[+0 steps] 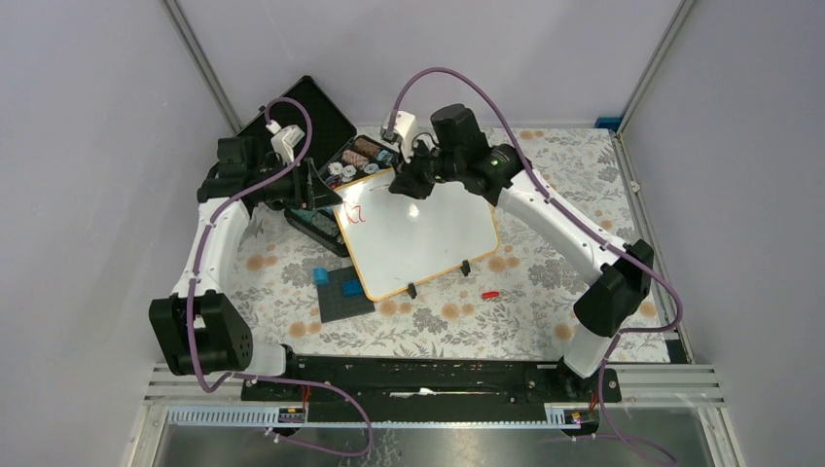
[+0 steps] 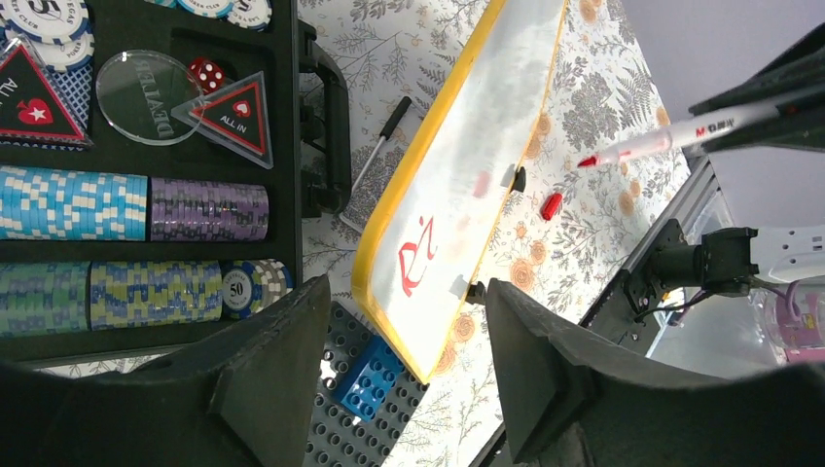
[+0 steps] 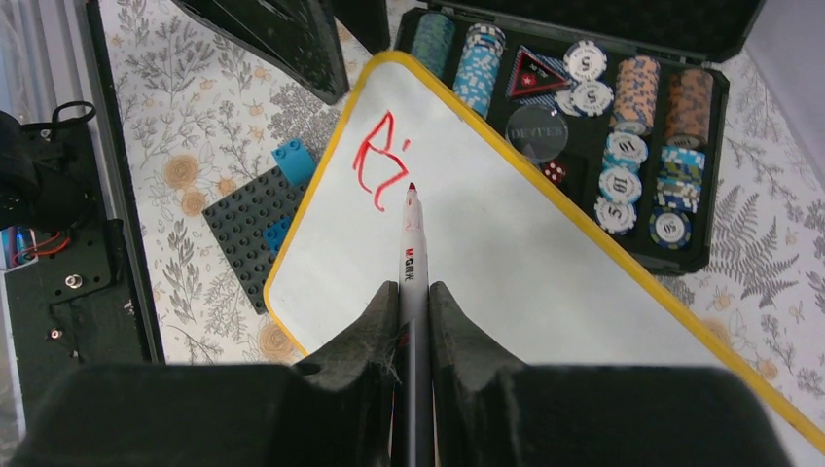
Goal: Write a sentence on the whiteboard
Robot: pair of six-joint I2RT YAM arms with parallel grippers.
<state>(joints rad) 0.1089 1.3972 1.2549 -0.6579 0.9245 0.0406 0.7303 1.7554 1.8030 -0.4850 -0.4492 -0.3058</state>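
Observation:
The whiteboard (image 1: 428,243) lies mid-table in its yellow-tan frame, and also shows in the left wrist view (image 2: 467,165) and the right wrist view (image 3: 506,263). Of the sentence (image 3: 379,163), only a red "Ri" is written, near the board's far left corner (image 1: 353,215) (image 2: 416,255). My right gripper (image 3: 413,289) (image 1: 401,185) is shut on a white red-tipped marker (image 3: 412,243) (image 2: 681,131). The marker tip sits just right of the letters and appears slightly off the surface. My left gripper (image 2: 407,292) (image 1: 316,190) is open above the board's left corner, holding nothing.
An open black poker chip case (image 1: 331,146) (image 2: 146,195) (image 3: 603,146) stands behind the board. A dark grey plate with blue blocks (image 1: 342,292) (image 2: 360,409) (image 3: 248,214) lies at the board's left front. A red marker cap (image 1: 489,293) (image 2: 551,205) and a black-handled screwdriver (image 2: 379,146) lie on the floral tablecloth.

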